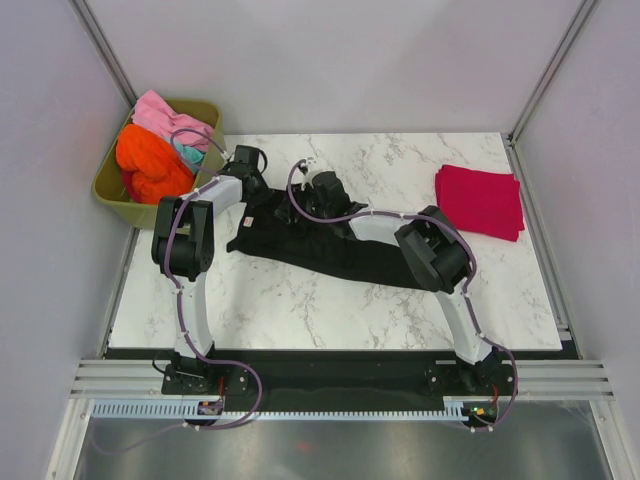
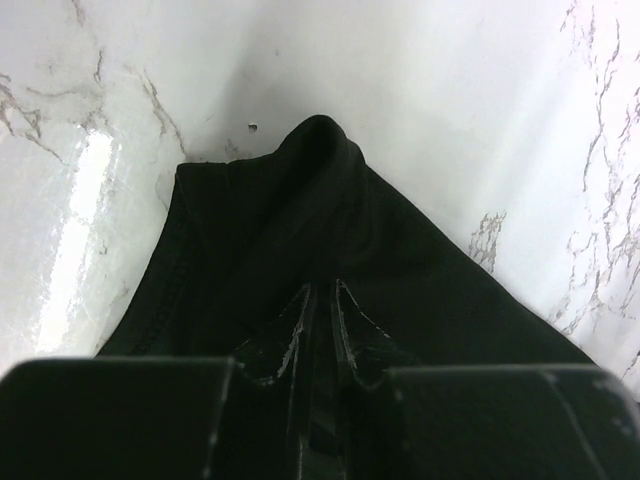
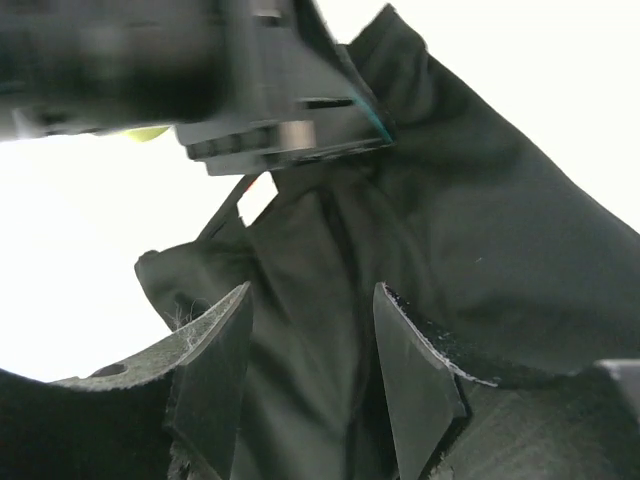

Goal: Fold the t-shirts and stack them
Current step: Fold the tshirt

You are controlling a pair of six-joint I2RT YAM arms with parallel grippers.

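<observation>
left gripper [image 2: 322, 290] narrow, pinched on a raised fold of the black t-shirt [image 1: 330, 255]; right gripper [image 3: 313, 290] jaws apart, hanging just over the same shirt, nothing between them; black shirt lies crumpled on the table [image 1: 300, 310], centre-left, between both wrists; red t-shirt [image 1: 480, 200] folded at far right, well apart; orange t-shirt [image 1: 150, 165], pink t-shirt [image 1: 165, 115] and teal t-shirt [image 1: 190, 155] piled in olive tub [image 1: 105, 190] off the table's far-left corner

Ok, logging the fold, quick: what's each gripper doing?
Left gripper: closed on the black t-shirt.
Right gripper: open, holding nothing.
</observation>
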